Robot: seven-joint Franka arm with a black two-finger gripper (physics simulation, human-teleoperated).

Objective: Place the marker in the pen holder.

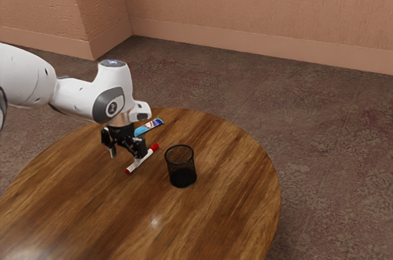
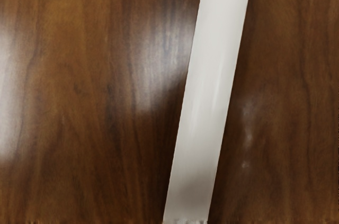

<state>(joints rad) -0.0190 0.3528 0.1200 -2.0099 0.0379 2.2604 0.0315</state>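
Marker point(image 1: 134, 165), one: white barrel, red at both ends, the longer red portion toward the exterior view's right. Lies flat on the table, outside the pen holder; in the wrist view the barrel runs beneath the hand.

Gripper point(image 1: 126, 157), black, two-fingered: pointing down, low over the table at the marker. Fingers spread, with a gap between them, pinching nothing. One finger overlaps the barrel in the exterior view; contact cannot be told.

Pen holder point(image 1: 182, 177), one: black wire mesh, round, open-topped, upright. Stands near the marker, apart from it, toward the exterior view's right.

Toothpaste tube point(image 1: 149, 126), one: blue and white with red, lying beyond the marker, partly hidden by the gripper.

Table point(image 1: 227, 211): round, brown wood grain, glossy.

Arm point(image 1: 77, 96): white with grey, entering from the exterior view's left.

Surroundings: patterned grey-brown carpet point(image 1: 325, 149), salmon-coloured walls point(image 1: 258, 2).
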